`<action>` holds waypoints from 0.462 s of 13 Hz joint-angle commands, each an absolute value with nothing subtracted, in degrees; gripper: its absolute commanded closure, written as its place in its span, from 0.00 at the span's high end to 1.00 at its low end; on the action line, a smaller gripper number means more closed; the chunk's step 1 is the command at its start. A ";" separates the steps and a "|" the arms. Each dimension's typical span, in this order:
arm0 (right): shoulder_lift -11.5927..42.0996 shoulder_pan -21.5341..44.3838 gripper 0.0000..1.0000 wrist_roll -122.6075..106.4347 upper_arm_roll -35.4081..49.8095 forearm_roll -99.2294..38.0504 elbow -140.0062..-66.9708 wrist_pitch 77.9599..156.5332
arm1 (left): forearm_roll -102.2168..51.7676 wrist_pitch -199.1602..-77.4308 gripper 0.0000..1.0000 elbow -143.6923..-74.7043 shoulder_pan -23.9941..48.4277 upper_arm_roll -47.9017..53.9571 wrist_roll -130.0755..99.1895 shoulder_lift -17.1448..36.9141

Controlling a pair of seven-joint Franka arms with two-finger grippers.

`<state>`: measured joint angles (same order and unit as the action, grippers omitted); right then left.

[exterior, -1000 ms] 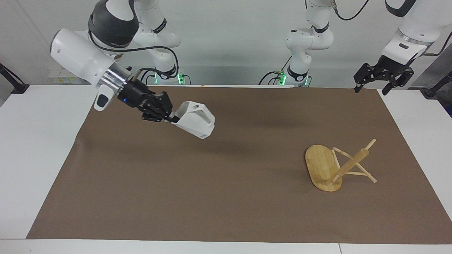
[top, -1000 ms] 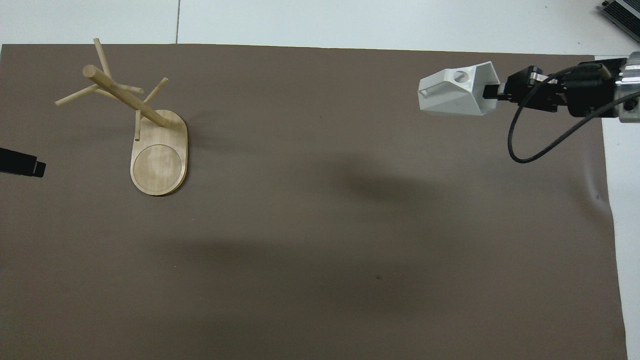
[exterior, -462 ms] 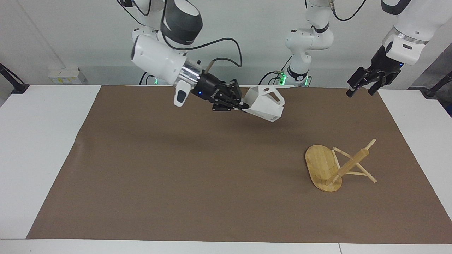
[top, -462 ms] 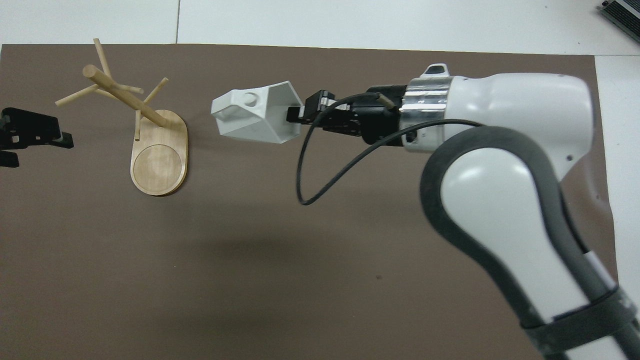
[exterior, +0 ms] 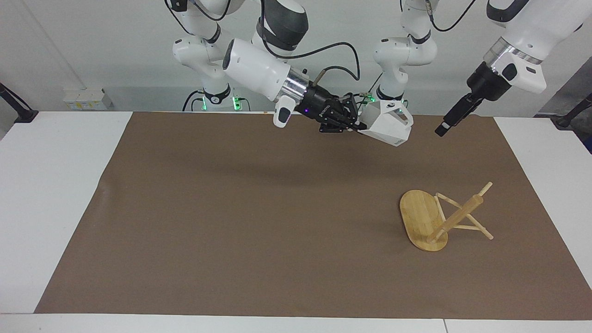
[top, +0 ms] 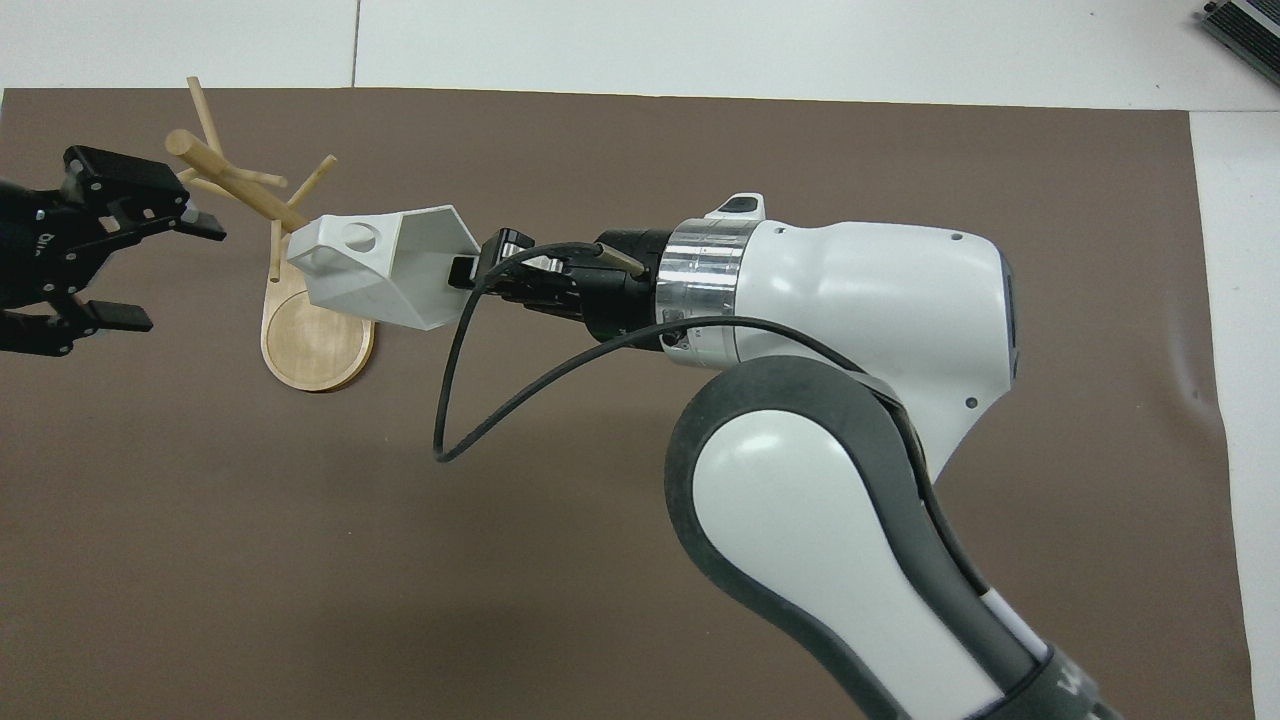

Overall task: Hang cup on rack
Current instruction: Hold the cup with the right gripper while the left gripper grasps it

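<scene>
The white faceted cup (exterior: 387, 123) (top: 372, 268) hangs in the air on its side, with the handle's round hole facing up. My right gripper (exterior: 358, 128) (top: 466, 272) is shut on its rim. Toward the left arm's end of the mat, the bamboo rack (exterior: 443, 217) (top: 232, 182) stands on its oval base (exterior: 418, 216) (top: 312, 348). In the overhead view the cup overlaps that base, but the facing view shows it high above the mat and clear of the rack. My left gripper (exterior: 441, 129) (top: 168, 268) hangs open and holds nothing, up in the air beside the rack's pegs.
A brown mat (exterior: 240, 222) covers most of the white table (exterior: 51, 185). The right arm's forearm and its black cable (top: 854, 362) stretch across the middle of the mat. Both arm bases stand at the robots' edge.
The right arm has swung the cup across the mat toward the left arm's end and lifted it. The left gripper has moved in over the mat, closer to the rack.
</scene>
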<state>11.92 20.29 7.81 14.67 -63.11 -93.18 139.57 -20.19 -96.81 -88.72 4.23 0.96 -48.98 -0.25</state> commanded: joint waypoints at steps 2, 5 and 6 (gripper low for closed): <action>11.69 19.95 0.00 8.61 14.59 -64.95 -93.78 139.31 | -24.25 -99.05 1.00 -88.68 4.31 1.84 -68.33 2.37; 11.86 20.04 0.00 8.61 14.59 -64.86 -93.78 139.48 | -27.85 -99.23 1.00 -88.59 4.13 2.29 -82.39 3.07; 11.87 20.21 0.00 8.61 14.59 -64.86 -93.78 139.92 | -28.21 -99.14 1.00 -88.51 4.39 2.29 -85.14 3.60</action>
